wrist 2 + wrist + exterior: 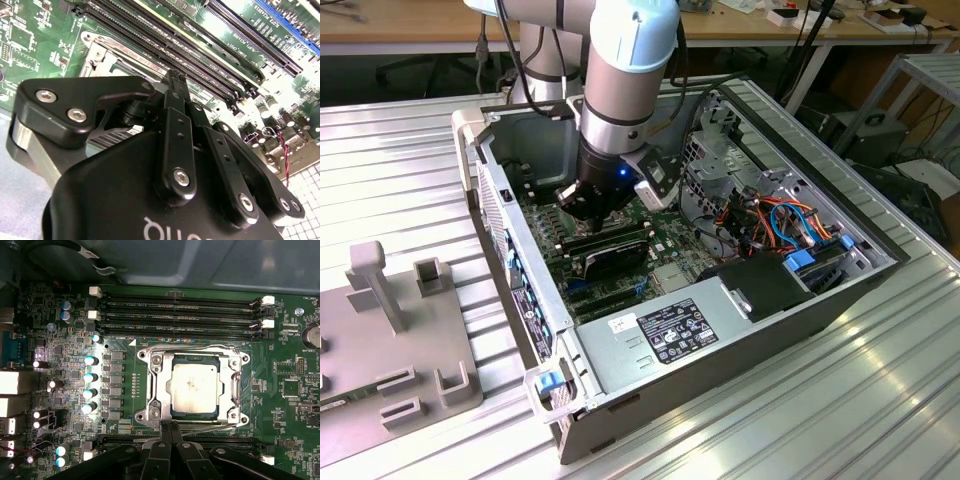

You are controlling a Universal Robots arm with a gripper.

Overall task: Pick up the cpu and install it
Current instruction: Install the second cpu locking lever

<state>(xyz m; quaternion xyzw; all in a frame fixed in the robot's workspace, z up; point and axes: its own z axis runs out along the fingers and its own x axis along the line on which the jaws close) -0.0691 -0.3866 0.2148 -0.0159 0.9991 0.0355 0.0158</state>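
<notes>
The cpu (195, 388), a small square chip with a grey metallic face, lies flat inside the metal-framed socket (155, 405) of the green board (280, 365). In the first wrist view my gripper (169, 427) is shut, its two black fingertips pressed together with nothing between them, just off the socket's edge and apart from the chip. The second wrist view shows the gripper (173, 80) the same way, over a corner of the socket (100, 57). In the exterior view the gripper (590, 210) hangs low inside the open computer case (510, 250).
Long black memory slots (180, 315) run along both sides of the socket. Capacitors (90, 375) stand beside it. The case holds a power supply (670, 335) and coloured cables (780, 215) at the exterior view's right. A grey fixture (390, 340) sits on the table, left.
</notes>
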